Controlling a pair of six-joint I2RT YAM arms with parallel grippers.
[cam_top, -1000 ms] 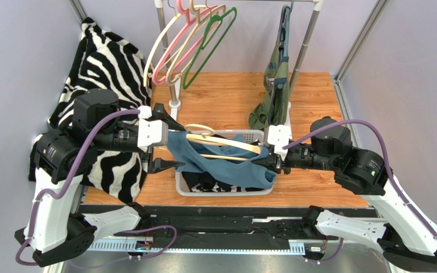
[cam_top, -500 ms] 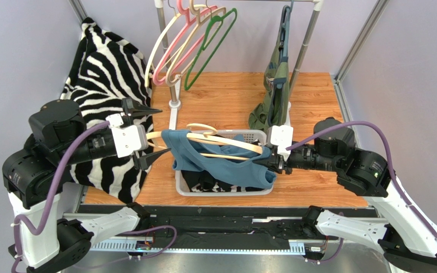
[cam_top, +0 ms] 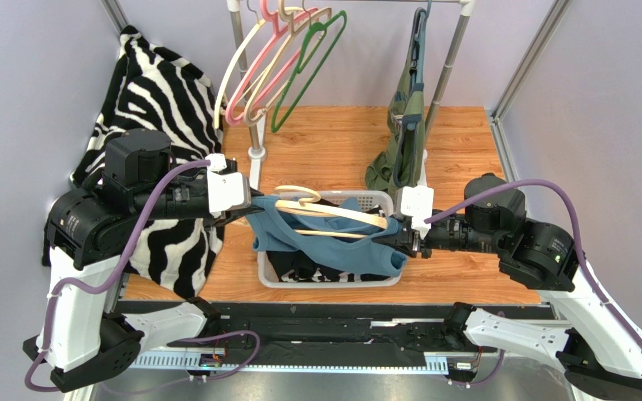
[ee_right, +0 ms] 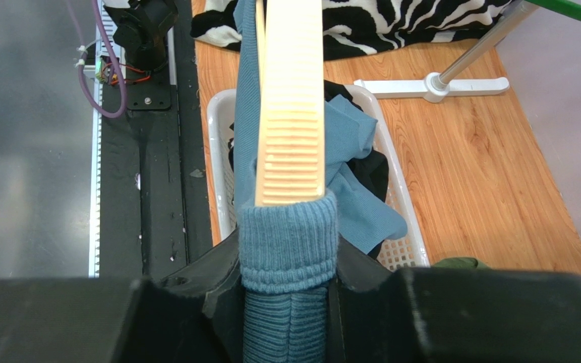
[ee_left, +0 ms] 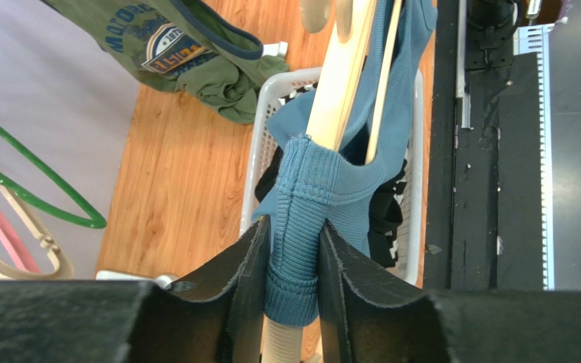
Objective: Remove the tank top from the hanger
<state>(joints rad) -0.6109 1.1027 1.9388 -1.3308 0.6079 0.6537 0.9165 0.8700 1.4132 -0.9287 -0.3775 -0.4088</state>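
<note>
A zebra-print fabric (cam_top: pixel 161 100) is heaped at the far-left corner of the desk (cam_top: pixel 467 150) and spills over its left edge. Just in front of it, the left gripper (cam_top: pixel 245 215) reaches rightward to the left tip of the wooden hanger (cam_top: pixel 333 210). In the wrist view its jaws pinch the ribbed shoulder strap of the blue tank top (cam_top: pixel 324 246), and the hanger's pale tip shows between them, below the strap.

The tank top is draped on the hanger, which is held in the air over a white laundry basket (cam_top: pixel 333 283) at the middle of the desk's near edge. The garment's lower folds sag into the basket. Behind, empty hangers (cam_top: pixel 287 63) in cream, pink and green hang from the rail, and further right hangs an olive green shirt (cam_top: pixel 404 134).

At the hanger's right tip, the right gripper (cam_top: pixel 401 242) is closed on the other strap, with the ridged wooden end held in the same pinch.

The step in hand looks to be slipping the left strap off its tip. It would go best if the right arm kept the hanger steady while the left drew the strap outward along the line of the hanger arm until the loop passes the tip. The knit will likely stretch before it slides, so a slow pull is wise. If the left jaws have caught the wood along with the cloth, the pull will only drag the hanger.
</note>
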